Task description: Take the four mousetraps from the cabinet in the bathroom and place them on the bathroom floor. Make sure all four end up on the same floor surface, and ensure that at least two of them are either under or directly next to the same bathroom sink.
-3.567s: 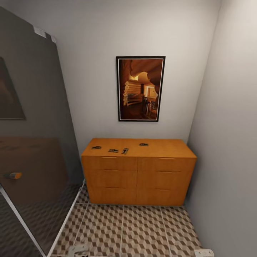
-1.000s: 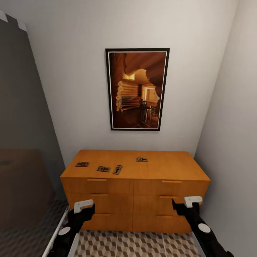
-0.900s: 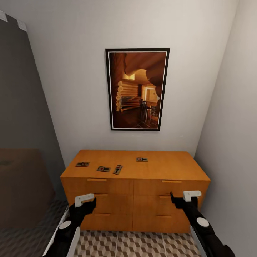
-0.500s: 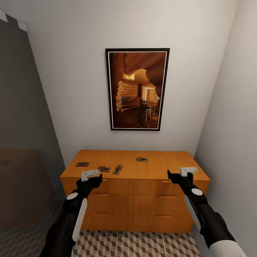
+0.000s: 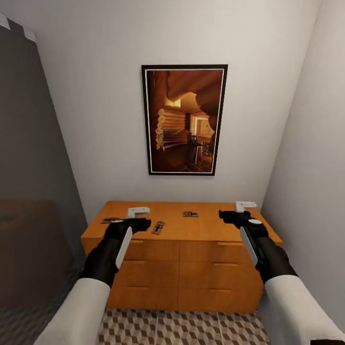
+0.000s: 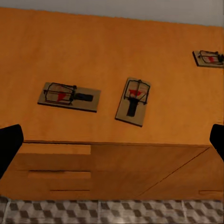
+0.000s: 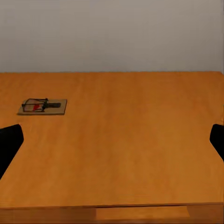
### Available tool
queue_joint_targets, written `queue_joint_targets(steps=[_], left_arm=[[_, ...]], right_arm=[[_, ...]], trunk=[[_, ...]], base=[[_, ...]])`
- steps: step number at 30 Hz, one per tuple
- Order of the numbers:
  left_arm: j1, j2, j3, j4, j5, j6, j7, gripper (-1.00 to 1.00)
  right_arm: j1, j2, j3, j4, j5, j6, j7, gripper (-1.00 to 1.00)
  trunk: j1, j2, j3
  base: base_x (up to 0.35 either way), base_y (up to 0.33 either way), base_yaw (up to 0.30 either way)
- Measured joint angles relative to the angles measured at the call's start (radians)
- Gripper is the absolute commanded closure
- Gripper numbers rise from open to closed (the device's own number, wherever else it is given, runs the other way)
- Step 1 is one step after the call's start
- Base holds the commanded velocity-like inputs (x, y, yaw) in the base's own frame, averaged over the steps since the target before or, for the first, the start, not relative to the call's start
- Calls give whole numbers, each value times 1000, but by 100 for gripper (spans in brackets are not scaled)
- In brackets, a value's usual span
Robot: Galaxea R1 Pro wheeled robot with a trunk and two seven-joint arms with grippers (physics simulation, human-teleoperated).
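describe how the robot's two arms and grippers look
Both arms are white near the body, then black toward the wrist, each with a slim white strip and a round white cap. The left gripper and right gripper are black with black finger parts. No cables visible.

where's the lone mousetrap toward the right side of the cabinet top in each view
Head view: lone mousetrap mid-top, between the arms.
Left wrist view: same trap at the picture's edge.
Right wrist view: same trap, alone on the wood.
Shared landmark: the cabinet top.
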Motion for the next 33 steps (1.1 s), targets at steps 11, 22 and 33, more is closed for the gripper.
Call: queue_joint_targets(steps=[11,22,33], left_arm=[[-112,0,-1,264,6,47,-6,-100],[-119,0,-35,287,8,33,-9,-100],[-116,0,-168,295,9,30,-3,-100]], right_arm=[[-94,13,57,242,15,-13,7,-100],[-102,12,72,277,12,-47,8,-100],[-103,10,74,280,11,-50,9,-100]], trunk=[[0,0,0],[0,0,0],[0,0,0]], base=[[0,0,0],[0,0,0],[86,0,0]])
